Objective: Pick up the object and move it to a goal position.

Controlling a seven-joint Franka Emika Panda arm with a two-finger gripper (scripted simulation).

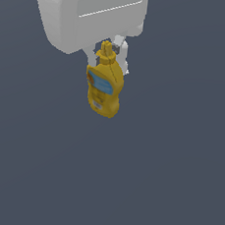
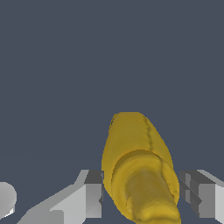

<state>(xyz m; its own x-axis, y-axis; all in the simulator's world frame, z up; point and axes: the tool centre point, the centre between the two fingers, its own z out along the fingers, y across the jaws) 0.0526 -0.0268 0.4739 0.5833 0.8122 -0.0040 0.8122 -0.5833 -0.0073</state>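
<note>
The object, a small yellow squeeze bottle (image 1: 105, 90) with a blue-and-white label, hangs in the air, nozzle cap up and slightly tilted. My white gripper (image 1: 108, 58) is above it, shut on the bottle's upper part just below the cap. One finger (image 1: 123, 54) shows behind the cap on the exterior view's right. In the wrist view the yellow bottle (image 2: 135, 148) sits between the two grey fingers (image 2: 92, 197), and the gripper (image 2: 142, 199) closes around it. The goal position is out of view in both frames.
A uniform dark grey-blue surface (image 1: 176, 181) lies behind and below the bottle in both views. No other objects or edges show.
</note>
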